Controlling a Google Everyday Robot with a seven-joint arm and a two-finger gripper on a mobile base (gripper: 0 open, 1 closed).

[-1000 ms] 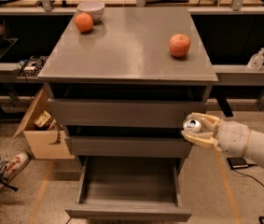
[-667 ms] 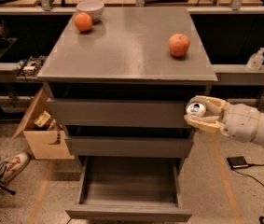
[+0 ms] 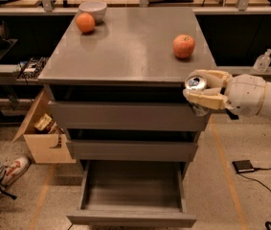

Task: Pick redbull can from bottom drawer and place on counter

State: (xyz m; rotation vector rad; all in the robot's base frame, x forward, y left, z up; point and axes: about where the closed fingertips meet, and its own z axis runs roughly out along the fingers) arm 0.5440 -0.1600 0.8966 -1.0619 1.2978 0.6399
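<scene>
My gripper [image 3: 189, 86] is at the right of the frame, about halfway up, reaching in from the right edge on its pale arm. It is pinching the can [image 3: 196, 83]: one finger [image 3: 210, 75] lies along the far side of the can and the other along the near side, with the shiny top showing between them. The can is upright or close to it, and I see its lid from above. I hold it off the floor at the front right corner of the cabinet, in front of the right end of the top drawer. Its top is about level with the front edge of the counter [image 3: 130, 47], and it is not resting on the counter.

The bottom drawer [image 3: 130, 219] is pulled out at the bottom of the frame, and its bare floor shows. The two drawers above it are pushed in further.

On the counter, an orange fruit [image 3: 85, 22] sits at the upper left just beside a white bowl [image 3: 93, 9], and a reddish fruit [image 3: 184, 46] sits toward the right, near the can but apart from it.

An open cardboard box [image 3: 44, 140] stands on the floor left of the cabinet. A shoe [image 3: 11, 170] shows at the lower left. A clear bottle [image 3: 263, 61] stands on a shelf at the right.
</scene>
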